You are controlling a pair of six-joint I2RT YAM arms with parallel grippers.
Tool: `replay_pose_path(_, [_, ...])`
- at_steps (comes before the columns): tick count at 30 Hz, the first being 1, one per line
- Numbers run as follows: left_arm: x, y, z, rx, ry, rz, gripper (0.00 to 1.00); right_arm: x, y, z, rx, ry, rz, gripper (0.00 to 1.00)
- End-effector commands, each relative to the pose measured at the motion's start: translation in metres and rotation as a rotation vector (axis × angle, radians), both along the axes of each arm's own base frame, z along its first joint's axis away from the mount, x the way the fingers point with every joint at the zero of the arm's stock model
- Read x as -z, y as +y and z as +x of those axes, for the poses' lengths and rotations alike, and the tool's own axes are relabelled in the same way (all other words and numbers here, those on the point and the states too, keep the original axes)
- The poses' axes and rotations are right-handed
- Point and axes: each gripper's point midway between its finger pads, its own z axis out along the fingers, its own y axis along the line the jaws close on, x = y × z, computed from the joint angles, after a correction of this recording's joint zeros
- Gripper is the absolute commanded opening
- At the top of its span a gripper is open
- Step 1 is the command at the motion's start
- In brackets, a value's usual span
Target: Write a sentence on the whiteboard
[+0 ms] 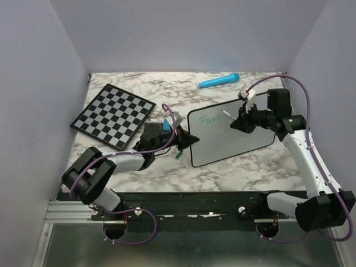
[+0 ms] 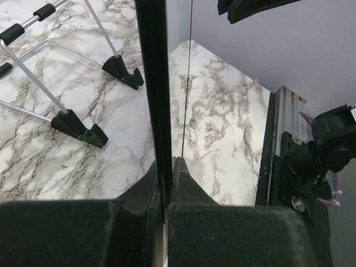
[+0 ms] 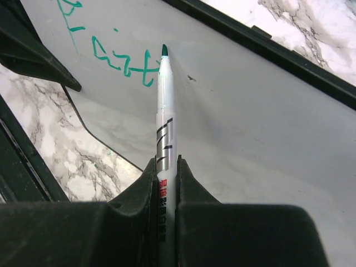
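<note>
Whiteboard [image 1: 239, 139] held above the marble table [image 1: 167, 92], gripped at one edge, pen at its face.

The whiteboard is right of centre, well apart from the chessboard [image 1: 113, 115] at the far left and from a blue tube-shaped object [image 1: 218, 81] at the far edge. The left gripper [image 1: 186, 139] is clamped on the board's left edge; the left wrist view shows its fingers [image 2: 183, 183] pressed together on the thin black frame [image 2: 153, 83], with black-footed wire legs [image 2: 78, 125] beside it. The right gripper [image 1: 236, 121] is clamped on a white pen [image 3: 165, 122], whose green tip [image 3: 164, 50] stands just right of the last green stroke of the writing [image 3: 119, 58] in the board's upper left corner. Whether the tip touches the surface cannot be determined.
</note>
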Motion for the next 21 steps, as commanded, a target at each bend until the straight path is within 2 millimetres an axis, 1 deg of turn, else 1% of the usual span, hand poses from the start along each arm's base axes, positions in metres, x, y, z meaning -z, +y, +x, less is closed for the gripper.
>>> replay_pose_path(1, [0.016,0.000,0.004,0.000,-0.032,0.071,0.00,-0.007,-0.004,0.014,0.044,-0.021,0.002,0.00])
replay_pose_path(4, [0.016,0.000,0.003,0.002,-0.032,0.072,0.00,-0.001,-0.004,0.012,0.037,-0.006,-0.001,0.01])
replay_pose_path(13, [0.016,0.001,0.004,-0.001,-0.038,0.073,0.00,0.016,-0.005,-0.004,0.001,0.036,-0.022,0.01])
replay_pose_path(18, [0.015,0.001,0.005,-0.001,-0.041,0.072,0.00,0.035,-0.006,-0.014,-0.018,0.084,-0.039,0.01])
replay_pose_path(21, [0.015,0.000,0.004,0.002,-0.040,0.071,0.00,0.041,-0.007,-0.018,-0.024,0.096,-0.044,0.01])
